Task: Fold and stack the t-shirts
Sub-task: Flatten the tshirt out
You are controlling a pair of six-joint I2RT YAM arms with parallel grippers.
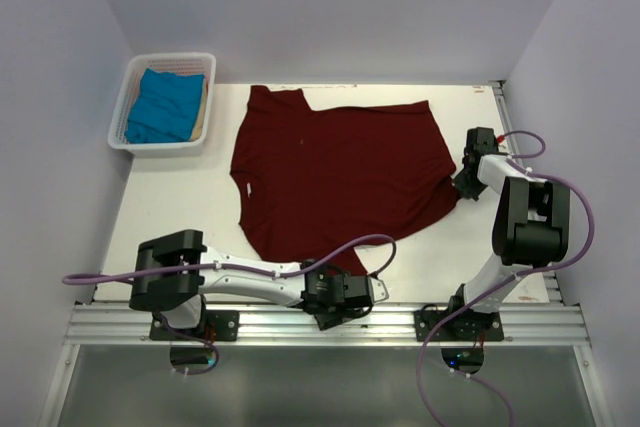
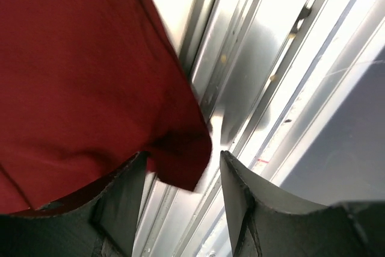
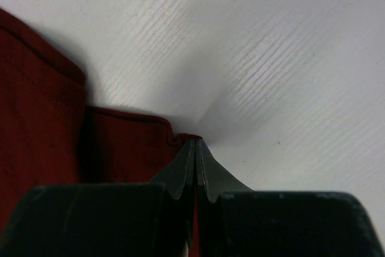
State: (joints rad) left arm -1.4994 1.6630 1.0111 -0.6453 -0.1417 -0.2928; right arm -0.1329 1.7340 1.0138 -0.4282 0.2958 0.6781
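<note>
The dark maroon t-shirt (image 1: 340, 172) lies spread over the middle of the white table (image 1: 170, 207). The teal t-shirt (image 1: 165, 104) is bunched in the basket at the back left. My left gripper (image 1: 365, 292) is at the table's near edge, at the maroon shirt's near corner. In the left wrist view its jaws (image 2: 183, 156) stand apart, and a corner of the maroon t-shirt (image 2: 78, 76) hangs between them, close to the left finger. My right gripper (image 1: 465, 175) is at the shirt's right edge. Its fingers (image 3: 195, 142) are pressed together on a pinch of maroon t-shirt (image 3: 42, 130).
A white slatted basket (image 1: 125, 112) stands at the back left corner. A metal rail (image 1: 300, 325) runs along the near edge under the left gripper, also in the left wrist view (image 2: 252, 76). Pale walls close in three sides. A purple cable (image 1: 370, 242) loops over the shirt's near part.
</note>
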